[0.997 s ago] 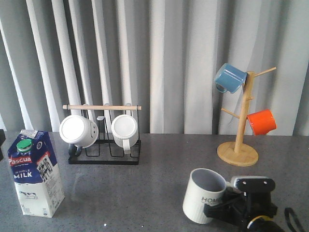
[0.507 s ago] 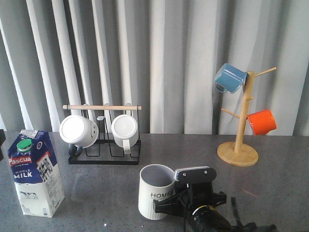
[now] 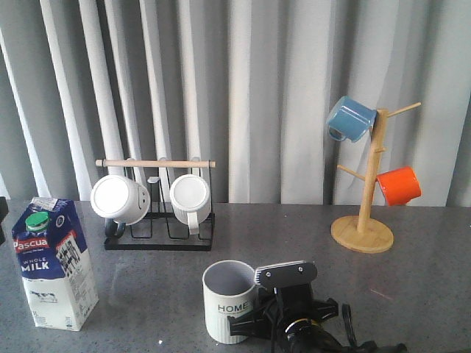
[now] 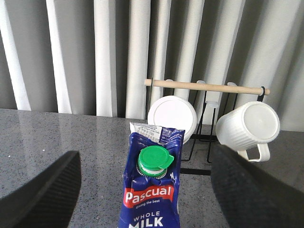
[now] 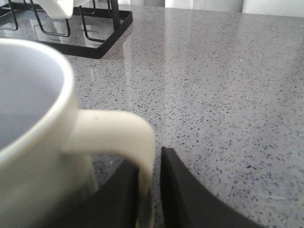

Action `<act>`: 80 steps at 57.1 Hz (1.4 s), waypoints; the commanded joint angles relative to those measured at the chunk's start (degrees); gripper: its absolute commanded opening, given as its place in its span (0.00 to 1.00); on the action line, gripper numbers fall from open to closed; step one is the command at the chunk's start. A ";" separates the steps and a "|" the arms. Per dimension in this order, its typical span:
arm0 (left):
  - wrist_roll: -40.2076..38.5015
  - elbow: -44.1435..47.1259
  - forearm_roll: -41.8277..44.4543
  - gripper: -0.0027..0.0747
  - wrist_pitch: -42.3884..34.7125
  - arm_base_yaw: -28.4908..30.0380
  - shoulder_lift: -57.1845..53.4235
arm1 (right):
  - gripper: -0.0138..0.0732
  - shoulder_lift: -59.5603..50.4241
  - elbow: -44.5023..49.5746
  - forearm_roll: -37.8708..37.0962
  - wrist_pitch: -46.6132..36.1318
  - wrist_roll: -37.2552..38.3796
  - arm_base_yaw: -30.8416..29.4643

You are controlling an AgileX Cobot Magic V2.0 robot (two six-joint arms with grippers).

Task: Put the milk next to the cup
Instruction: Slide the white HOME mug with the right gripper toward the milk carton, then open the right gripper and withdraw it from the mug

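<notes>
Milk [image 3: 50, 262] sits at the lower left of the front frame, upright on the grey surface [image 3: 147, 287], same spot as 1.0 s ago, untouched. Left gripper [image 4: 142, 190]: fingers [image 4: 40, 192] spread wide, one either side of the carton in the left wrist view, green cap [image 4: 154, 161] centred between them, no contact visible. Looks lined up for the grab, not yet closed.

Upper left-centre: black mug rack [image 3: 158, 220] with two white mugs [image 3: 120, 198], unchanged.

The change is the cup [image 3: 229, 300]. Over the last second it went from lower right to lower centre of the front frame, carried by the right gripper [image 5: 151, 190]. Most of that shift came in the first half second; the last half was small, so I'd judge the move is nearly done. Right wrist view: fingers [image 5: 178, 190] narrow, opening around the cream handle [image 5: 118, 137]. Cup is upright, "HOME" text facing the camera. Can't tell whether its base is on the surface or just above it.

Right: wooden mug tree [image 3: 366, 184] with blue mug [image 3: 348, 118] and orange mug [image 3: 398, 185], unchanged.

Meaning for the task: the gap between milk and cup is smaller, but they're still well apart. Milk placement itself hasn't started. Likely next step is to close the left fingers on the carton and bring it in beside the cup, on the side away from the right arm.
</notes>
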 commanded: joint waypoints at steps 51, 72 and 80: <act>0.02 -1.98 -0.10 0.72 -3.98 -0.11 -0.85 | 0.48 -34.31 16.73 -32.58 6.26 9.45 -13.71; 0.02 -1.98 -0.10 0.72 -3.98 -0.11 -0.85 | 0.14 -51.91 20.47 -42.73 11.73 23.28 -30.49; 0.02 -1.98 -0.10 0.72 -3.98 -0.11 -0.85 | 0.15 -55.19 23.43 -42.73 8.09 28.95 -31.80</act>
